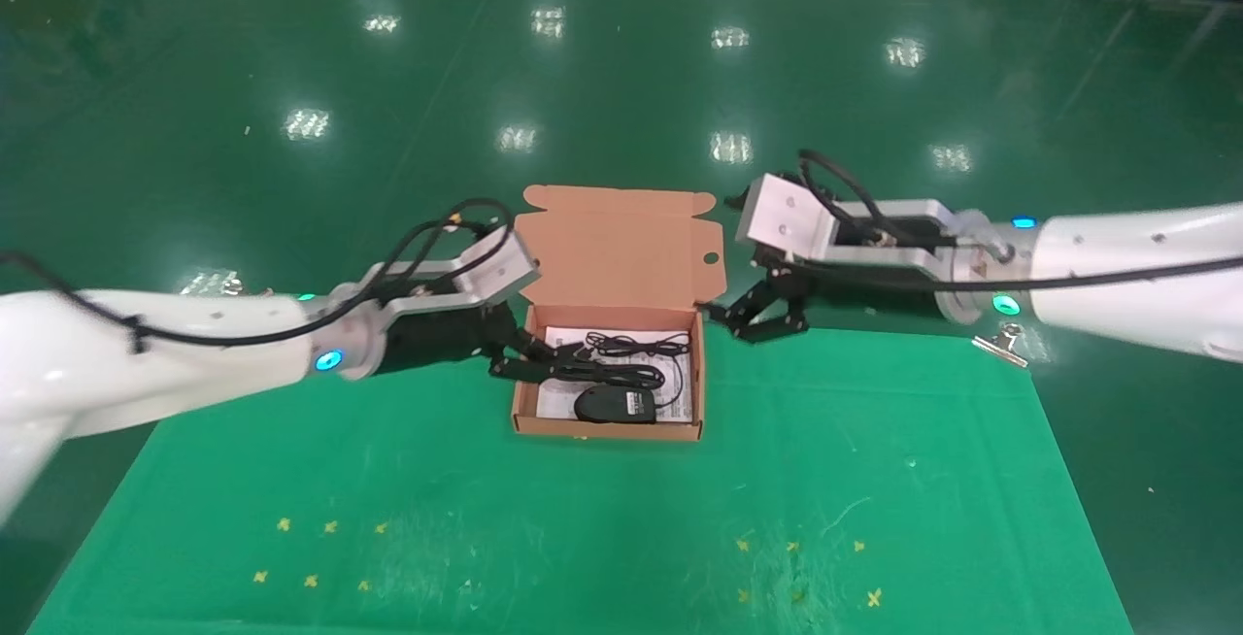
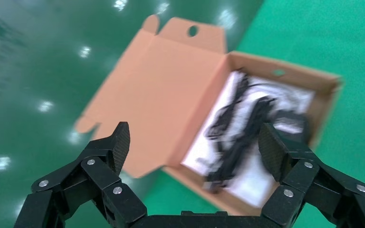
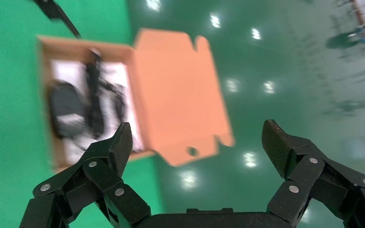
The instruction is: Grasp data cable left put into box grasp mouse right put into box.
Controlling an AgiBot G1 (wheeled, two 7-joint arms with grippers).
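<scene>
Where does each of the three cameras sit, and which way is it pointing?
Head view: high on the robot, looking forward and down at the shallow orange-brown cardboard box on the green mat; both white arms show, left tool at the box's left wall, right tool beside its right.
Left wrist view: behind the open left tool, facing the box and the thin black data cable.
Right wrist view: behind the open right tool, facing the box lid.
Shared: all show the small black oval mouse in the box.

Factory-floor robot test station — industrial hall.
A glossy green coated floor (image 1: 621, 52) mirrors rows of ceiling lights; the table (image 1: 583, 518) wears a green cloth with yellow tape crosses (image 1: 311, 580) — position markers.
</scene>
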